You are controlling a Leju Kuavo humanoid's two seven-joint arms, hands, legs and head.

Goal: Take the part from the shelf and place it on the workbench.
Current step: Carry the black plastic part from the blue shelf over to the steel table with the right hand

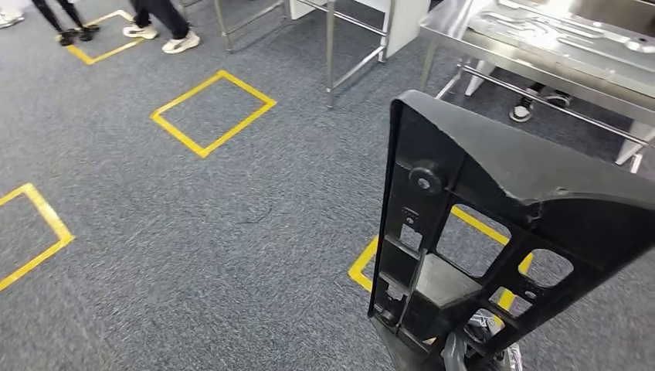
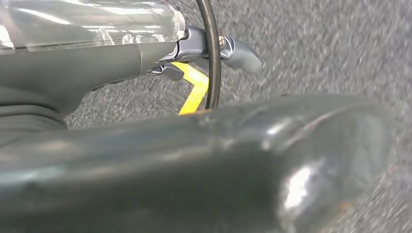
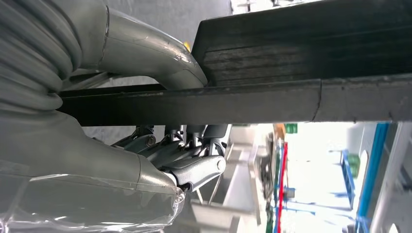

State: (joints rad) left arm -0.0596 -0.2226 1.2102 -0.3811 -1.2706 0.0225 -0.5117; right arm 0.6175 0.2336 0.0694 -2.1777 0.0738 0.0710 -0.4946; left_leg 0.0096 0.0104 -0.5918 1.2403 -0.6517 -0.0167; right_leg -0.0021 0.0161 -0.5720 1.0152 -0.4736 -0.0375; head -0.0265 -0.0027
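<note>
A large black plastic part (image 1: 494, 178) with cut-out windows stands upright in the lower right of the head view. My right hand (image 1: 480, 346) grips it from below, showing as a bit of silver under its lower end. In the right wrist view the hand (image 3: 126, 165) clamps the part's flat edge (image 3: 301, 73) between the thumb above and the fingers (image 3: 194, 167) below. A steel workbench (image 1: 525, 66) stands at the far right, beyond the part. My left hand (image 2: 97, 58) hangs over the carpet with its fingers (image 2: 240, 53) stretched out and nothing in them.
Yellow tape squares (image 1: 212, 112) mark the grey carpet, one partly behind the part. Metal frame legs (image 1: 332, 54) stand at the back. People's feet (image 1: 166, 35) are at the far left, and a person's shoes (image 1: 525, 110) show under the workbench.
</note>
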